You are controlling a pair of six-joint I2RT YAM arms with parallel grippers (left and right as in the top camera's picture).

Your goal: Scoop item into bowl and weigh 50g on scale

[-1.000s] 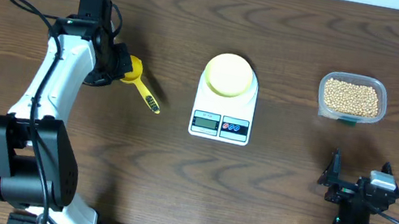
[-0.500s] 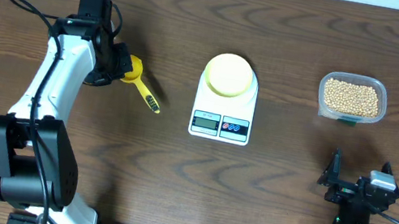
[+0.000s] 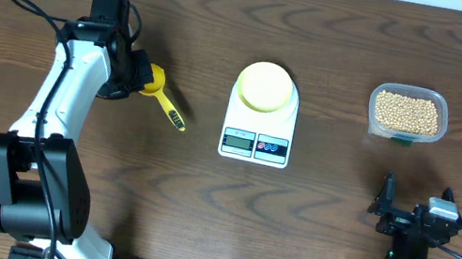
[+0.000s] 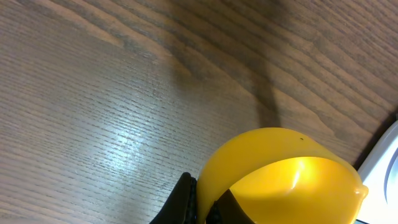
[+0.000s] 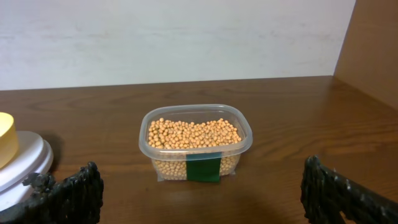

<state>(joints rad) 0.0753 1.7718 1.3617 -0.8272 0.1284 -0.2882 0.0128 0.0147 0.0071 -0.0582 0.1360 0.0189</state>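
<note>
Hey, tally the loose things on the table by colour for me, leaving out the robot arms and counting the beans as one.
Yellow: 2, scoop and bowl
White: 1, scale
Clear: 1, tub
Tan: 1, beans in the tub
Total: 5

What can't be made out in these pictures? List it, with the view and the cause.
Overhead: scale display reading, too small.
Right wrist: bowl, cut off by left edge; lower beans in tub, behind green label.
Left wrist: scoop handle, past bottom edge.
</note>
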